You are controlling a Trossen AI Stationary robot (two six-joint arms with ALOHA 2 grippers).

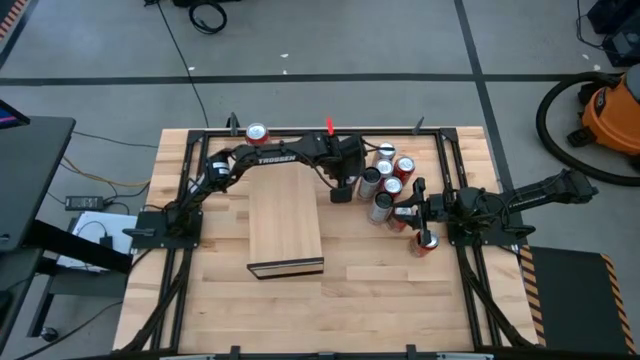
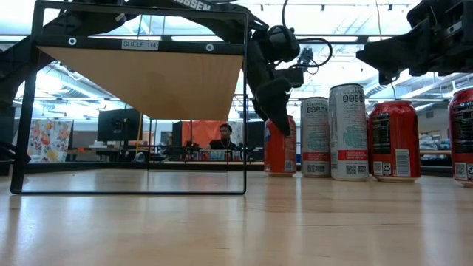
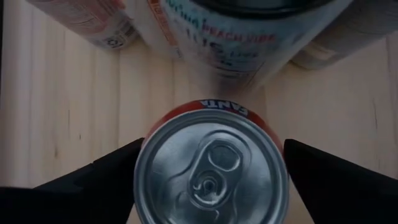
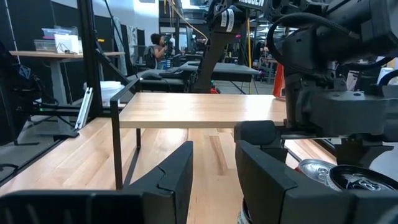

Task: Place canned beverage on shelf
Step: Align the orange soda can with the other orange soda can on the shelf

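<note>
While the left gripper point(image 3: 211, 180) straddles an orange can point(image 3: 211, 171), fingers apart, beside the shelf point(image 1: 285, 222), the right gripper point(image 1: 412, 205) waits, fingers narrowly apart, near the table's right edge.

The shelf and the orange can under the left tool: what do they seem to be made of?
The shelf: pale, smooth wood slab, probably sealed, since grain shows faintly; its thin frame looks like black metal. The orange can: likely aluminium, with a bare brushed silver lid and pull tab, and a printed glossy orange wall. The open left tool straddles it.
</note>
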